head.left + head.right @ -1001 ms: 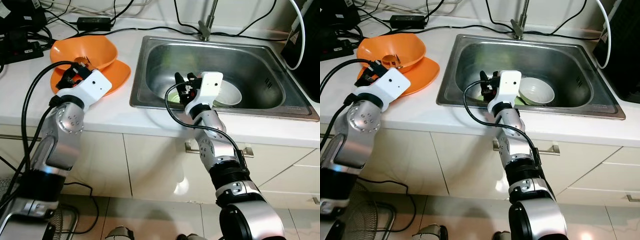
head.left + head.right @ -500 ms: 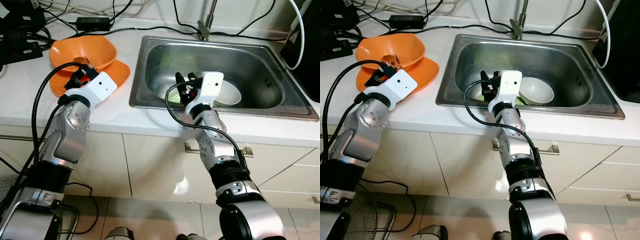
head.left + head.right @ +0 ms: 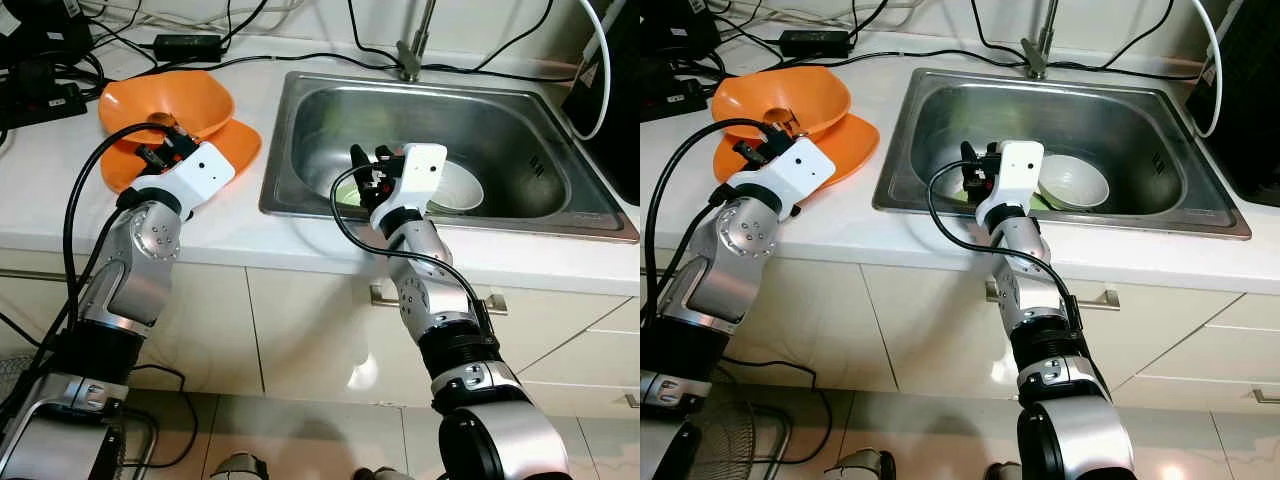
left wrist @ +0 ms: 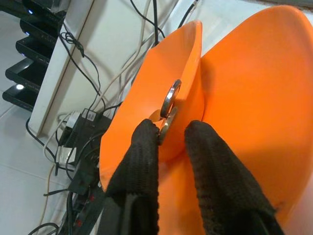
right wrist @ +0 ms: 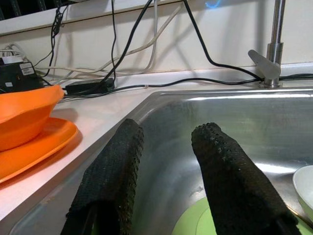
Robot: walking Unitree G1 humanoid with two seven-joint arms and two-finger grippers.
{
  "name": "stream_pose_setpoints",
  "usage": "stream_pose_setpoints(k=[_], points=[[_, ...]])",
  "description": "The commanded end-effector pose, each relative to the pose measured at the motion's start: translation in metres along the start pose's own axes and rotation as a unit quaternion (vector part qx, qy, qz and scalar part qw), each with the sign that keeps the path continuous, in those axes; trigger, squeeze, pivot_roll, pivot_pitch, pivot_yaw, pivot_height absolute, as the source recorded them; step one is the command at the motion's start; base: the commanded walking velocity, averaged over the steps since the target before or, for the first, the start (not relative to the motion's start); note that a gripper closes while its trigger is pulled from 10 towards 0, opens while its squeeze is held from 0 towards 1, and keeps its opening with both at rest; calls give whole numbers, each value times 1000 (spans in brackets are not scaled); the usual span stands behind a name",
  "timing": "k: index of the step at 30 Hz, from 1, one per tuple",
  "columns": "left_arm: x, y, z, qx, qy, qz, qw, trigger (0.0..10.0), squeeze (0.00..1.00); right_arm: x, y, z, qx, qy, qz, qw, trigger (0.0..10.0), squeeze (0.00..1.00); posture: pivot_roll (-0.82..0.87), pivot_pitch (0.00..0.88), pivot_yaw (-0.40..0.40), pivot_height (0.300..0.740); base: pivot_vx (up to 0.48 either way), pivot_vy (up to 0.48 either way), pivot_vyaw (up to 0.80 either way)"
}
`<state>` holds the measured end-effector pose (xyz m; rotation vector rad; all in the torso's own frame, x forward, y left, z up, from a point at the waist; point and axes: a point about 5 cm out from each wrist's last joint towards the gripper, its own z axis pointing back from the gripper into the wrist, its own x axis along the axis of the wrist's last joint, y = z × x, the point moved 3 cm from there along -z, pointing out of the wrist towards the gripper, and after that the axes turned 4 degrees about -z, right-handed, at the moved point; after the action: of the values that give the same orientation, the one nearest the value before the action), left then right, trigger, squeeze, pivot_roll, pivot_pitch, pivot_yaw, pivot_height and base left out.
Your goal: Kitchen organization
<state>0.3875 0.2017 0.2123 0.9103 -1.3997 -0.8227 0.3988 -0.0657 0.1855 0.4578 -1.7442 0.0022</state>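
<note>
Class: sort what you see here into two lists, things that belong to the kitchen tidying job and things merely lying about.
Job: orange bowl, orange plate, white bowl, green plate, sink, left gripper, right gripper.

Lying about: cables, power adapter, faucet.

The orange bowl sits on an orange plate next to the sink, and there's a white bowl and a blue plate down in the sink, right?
Almost. The plate in the sink is green, not blue; the right wrist view shows it under the right gripper. The rest holds: the orange bowl sits on an orange plate beside the sink, and a white bowl lies in it.
</note>
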Motion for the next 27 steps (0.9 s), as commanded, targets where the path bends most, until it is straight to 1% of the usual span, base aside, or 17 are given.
stream_pose_setpoints(k=[1,12,16,20,27], points=[[5,0,-2,-1,-7,1,1000,0,0,2,-2,-1,-6,-3,-5,1000,10000,0,78,66,-52,732,0,0,0],[11,11,-1,17,-18,-7,1000,0,0,2,-3,-1,-6,-3,-5,1000,10000,0,80,65,-53,732,0,0,0],[19,21,0,36,-28,-36,998,0,0,2,-3,-1,-6,-2,-5,1000,10000,0,81,64,-54,732,0,0,0],[23,26,1,46,-36,-35,998,0,0,2,-3,-1,-6,-2,-5,1000,10000,0,82,65,-54,732,0,0,0],[33,40,4,80,-53,-33,995,0,0,1,-2,-1,-5,-2,-6,1000,10000,0,83,63,-55,732,0,0,0]])
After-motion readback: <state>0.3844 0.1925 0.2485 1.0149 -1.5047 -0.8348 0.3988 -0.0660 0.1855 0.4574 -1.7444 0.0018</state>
